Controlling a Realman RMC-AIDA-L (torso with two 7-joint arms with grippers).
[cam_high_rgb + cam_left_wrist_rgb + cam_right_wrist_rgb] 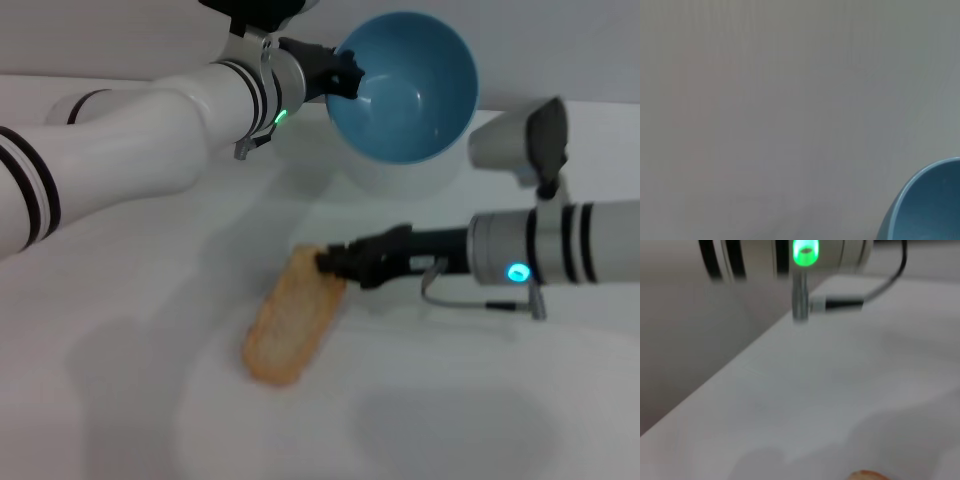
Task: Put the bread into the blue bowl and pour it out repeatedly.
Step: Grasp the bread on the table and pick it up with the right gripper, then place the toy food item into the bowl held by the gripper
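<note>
The blue bowl hangs in the air at the back of the table, tipped so its empty inside faces the head camera. My left gripper is shut on its rim; the left wrist view shows only a piece of the bowl. The bread hangs slantwise over the white table, plain golden-tan side up. My right gripper reaches in from the right and is shut on the loaf's far end. A sliver of the bread shows in the right wrist view.
A faint shadow lies on the table under the raised bowl. The left arm's wrist with its green light shows large and close at the top of the right wrist view. The table's edge runs diagonally there.
</note>
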